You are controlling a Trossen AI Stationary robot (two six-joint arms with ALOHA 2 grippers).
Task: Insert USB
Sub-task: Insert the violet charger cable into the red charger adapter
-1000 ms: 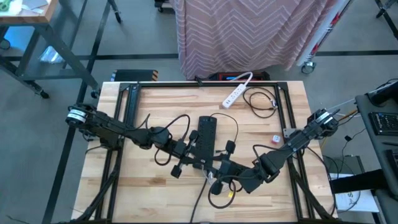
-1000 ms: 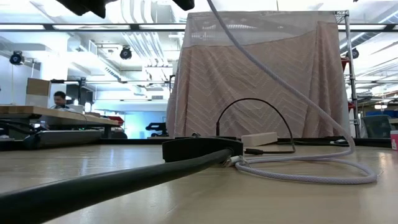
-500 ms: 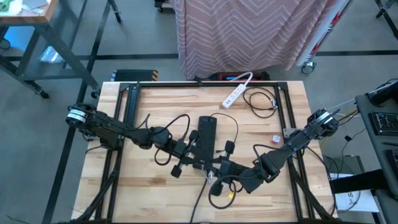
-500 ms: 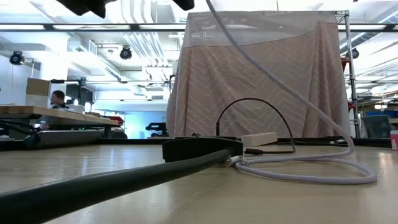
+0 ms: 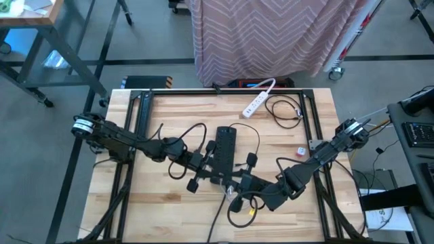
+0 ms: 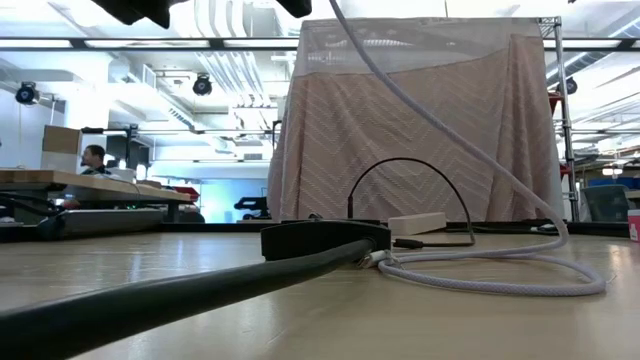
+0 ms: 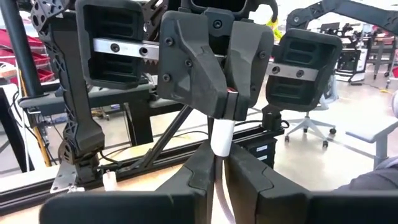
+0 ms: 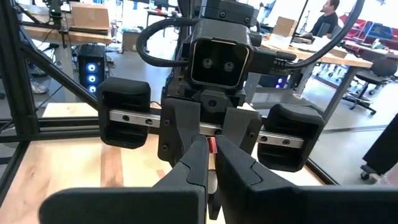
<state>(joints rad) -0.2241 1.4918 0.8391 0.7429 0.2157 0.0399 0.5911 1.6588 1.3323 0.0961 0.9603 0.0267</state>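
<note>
- Both grippers meet just in front of the black power strip (image 5: 225, 150), at its near end.
- The left gripper (image 5: 215, 179) is clamped on a white USB plug (image 7: 222, 135).
- The right gripper (image 5: 239, 183), facing it, is pinched together on the same cable end.
- A white power strip (image 5: 257, 102) lies well behind.

Both arms reach inward, left end effector (image 5: 215, 177) and right end effector (image 5: 239, 183) closed, facing each other.

Both arms are matte black, jointed links with silver collars at their bases. Each wrist carries black blocky housings on a toothed silver rail, with screw-studded fingers (image 7: 205, 81).
</note>
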